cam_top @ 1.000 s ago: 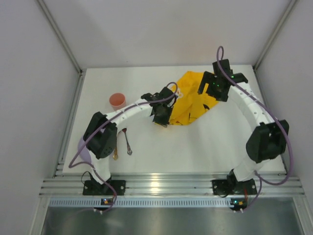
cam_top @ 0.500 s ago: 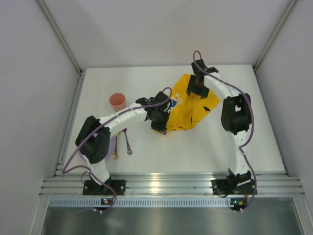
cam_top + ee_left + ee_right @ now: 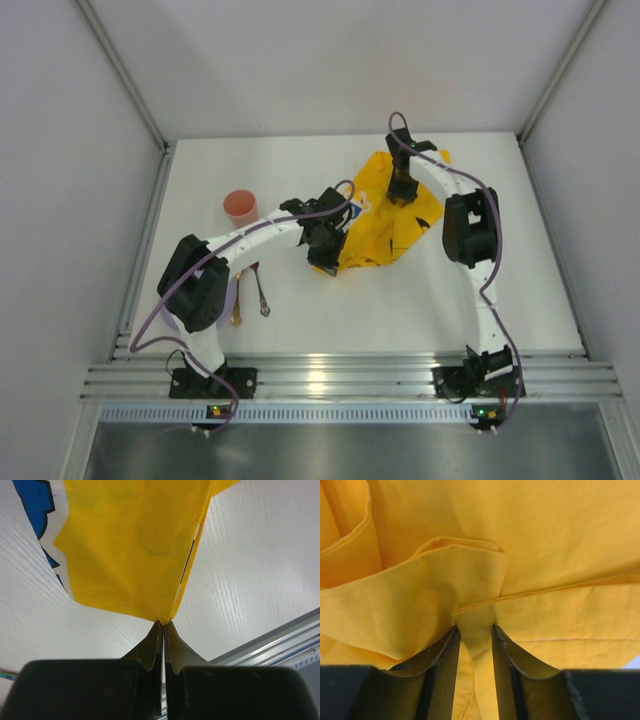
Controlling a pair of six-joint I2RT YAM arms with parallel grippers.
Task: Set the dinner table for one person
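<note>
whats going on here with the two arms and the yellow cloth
Both arms are working on the yellow cloth on the white table. The left pincer is shut on one edge of it. The right pincer has a fold of the cloth between its fingers; whether it grips firmly is unclear. A red cup and two utensils lie to the left, with neither pincer on them.

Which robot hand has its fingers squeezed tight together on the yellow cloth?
The left hand: its fingers meet, pinching the cloth at a corner. The right hand has a gap between its fingers, with a fold of cloth in it.
</note>
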